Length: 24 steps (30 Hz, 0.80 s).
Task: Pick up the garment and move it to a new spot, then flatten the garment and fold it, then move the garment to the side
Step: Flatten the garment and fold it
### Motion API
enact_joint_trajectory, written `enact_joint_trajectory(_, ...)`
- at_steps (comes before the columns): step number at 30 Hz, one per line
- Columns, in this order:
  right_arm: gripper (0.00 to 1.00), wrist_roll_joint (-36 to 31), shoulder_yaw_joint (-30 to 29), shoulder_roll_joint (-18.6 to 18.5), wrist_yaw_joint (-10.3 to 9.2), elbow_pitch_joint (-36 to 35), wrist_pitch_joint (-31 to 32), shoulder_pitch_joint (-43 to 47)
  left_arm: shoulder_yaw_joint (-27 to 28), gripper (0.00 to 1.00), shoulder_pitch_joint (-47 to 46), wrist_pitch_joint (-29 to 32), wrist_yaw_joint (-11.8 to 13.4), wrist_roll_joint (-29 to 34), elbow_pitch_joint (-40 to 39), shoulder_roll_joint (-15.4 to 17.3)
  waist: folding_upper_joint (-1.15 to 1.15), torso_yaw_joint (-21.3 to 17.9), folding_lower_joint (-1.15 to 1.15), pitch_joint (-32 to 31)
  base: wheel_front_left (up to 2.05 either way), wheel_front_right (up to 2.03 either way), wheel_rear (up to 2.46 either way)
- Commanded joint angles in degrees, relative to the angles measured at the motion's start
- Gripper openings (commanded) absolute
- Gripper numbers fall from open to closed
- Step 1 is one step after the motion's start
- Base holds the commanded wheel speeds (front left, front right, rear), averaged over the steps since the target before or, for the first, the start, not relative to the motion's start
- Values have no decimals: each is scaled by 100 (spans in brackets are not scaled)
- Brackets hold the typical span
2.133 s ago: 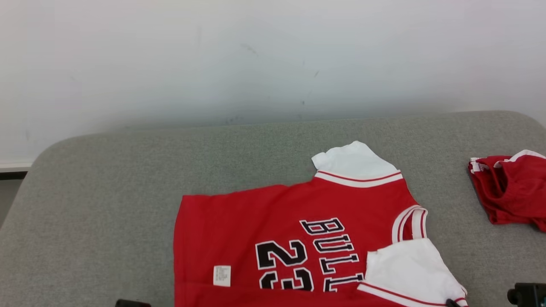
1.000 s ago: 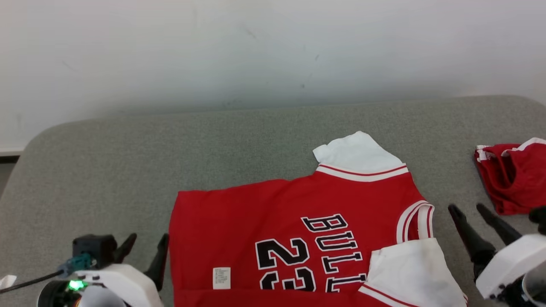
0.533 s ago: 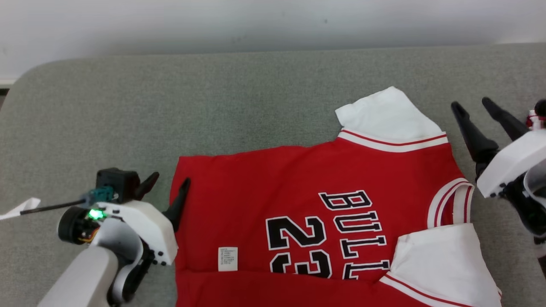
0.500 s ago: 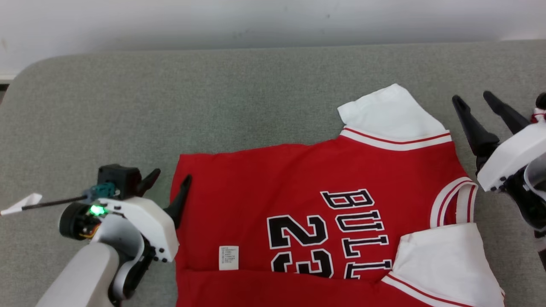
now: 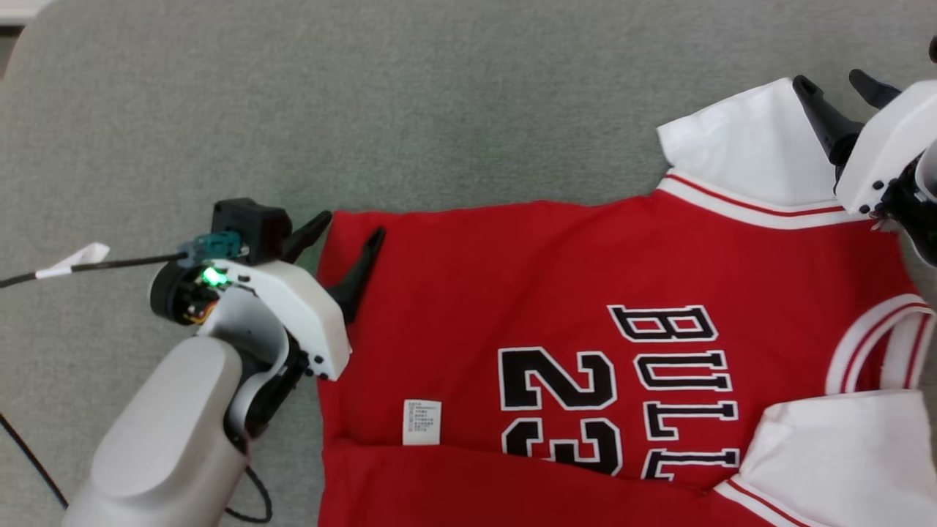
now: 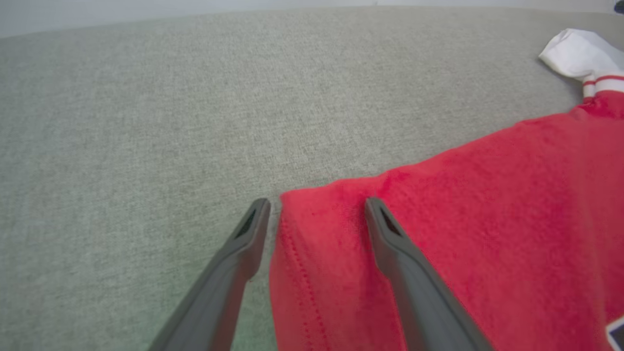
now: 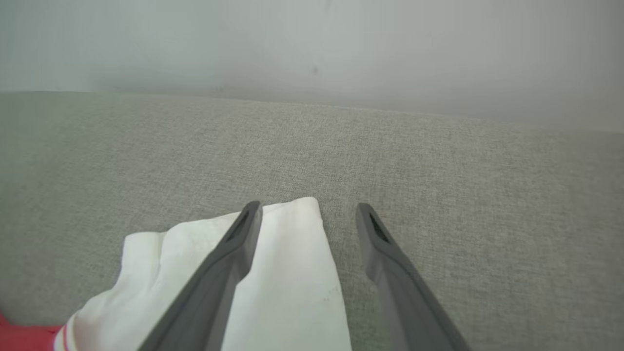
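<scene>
Here, the red jersey (image 5: 556, 293) lies flat on the grey pad (image 5: 439, 110), well away from its far-left corner.
White sleeves, black "BULLS 23"; the spread left gripper (image 5: 352, 224) straddles its hem corner, the spread right gripper (image 5: 828, 77) the far sleeve.

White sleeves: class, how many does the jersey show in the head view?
2: upper sleeve at the right end effector, lower sleeve at the bottom right, partly cut off.

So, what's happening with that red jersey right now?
Left gripper open, astride a hem corner of the red Bulls jersey. Right gripper open, astride the white sleeve edge. Jersey ungripped on grey padded surface. No obstruction seen.
</scene>
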Motion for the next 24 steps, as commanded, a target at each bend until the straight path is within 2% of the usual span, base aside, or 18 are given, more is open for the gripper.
enact_joint_trajectory(1, 100, 147, 178, -11, 0, 205, 98, -236, -26, 100, -160, -61, -44, 51, 89, -35, 0, 166, -1, 185, 0, 0, 0)
enact_joint_trajectory(9, 100, 480, 641, -32, 0, 850, 480, -573, -142, 100, -349, 26, -208, -33, 335, -114, 0, 268, -1, 283, 0, 0, 0)
enact_joint_trajectory(16, 100, 861, 1074, 55, 0, 1170, 1346, -436, -290, 100, -341, 400, -335, -171, 538, -59, 0, 225, -1, 249, 0, 0, 0)
enact_joint_trajectory(17, 91, 939, 1128, 61, 0, 1137, 1471, -407, -290, 100, -340, 424, -336, -200, 550, -57, 0, 210, -1, 239, 0, 0, 0)
enact_joint_trajectory(18, 65, 1011, 1177, 70, 0, 1091, 1567, -377, -308, 84, -336, 480, -348, -214, 574, -42, 0, 192, -1, 227, 0, 0, 0)
enact_joint_trajectory(20, 22, 1119, 1306, 74, 1, 947, 1655, -339, -281, 10, -324, 501, -297, -226, 584, -25, 0, 157, -1, 205, 0, 0, 0)
enact_joint_trajectory(21, 0, 1178, 1345, 57, 2, 867, 1648, -334, -266, 0, -325, 508, -284, -226, 574, -14, 0, 141, -1, 193, 0, 0, 0)
enact_joint_trajectory(24, 0, 1214, 1403, -45, 2, 654, 1284, -434, -202, 0, -340, 479, -221, -214, 536, 56, 0, 112, -1, 147, 0, 0, 0)
